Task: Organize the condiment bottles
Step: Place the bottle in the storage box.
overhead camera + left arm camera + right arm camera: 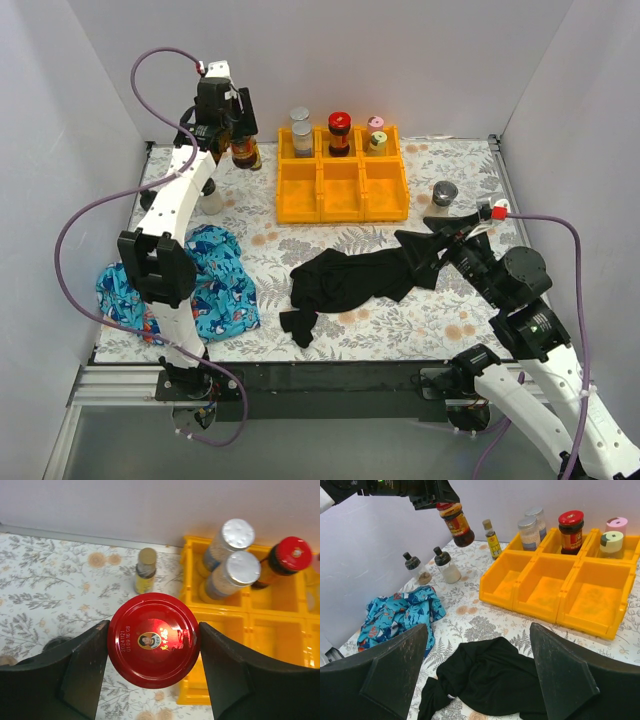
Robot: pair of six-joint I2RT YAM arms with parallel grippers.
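My left gripper (152,631) is shut on a red-lidded dark jar (153,640), its fingers pressed against both sides of the lid. The jar (245,153) hangs above the table just left of the orange tray (340,205). The tray's back row holds two silver-lidded jars (529,532), a red-lidded jar (570,530) and a pink-lidded jar (616,525) behind a green-lidded one (611,542). A slim yellow-capped bottle (492,539) and two black-capped bottles (445,565) stand left of the tray. My right gripper (480,675) hangs open over a black cloth (495,685).
A grey-lidded jar (444,195) stands on the table right of the tray. A blue patterned cloth (205,285) lies at the near left. The tray's three front compartments (545,587) hold nothing. White walls close in the table on three sides.
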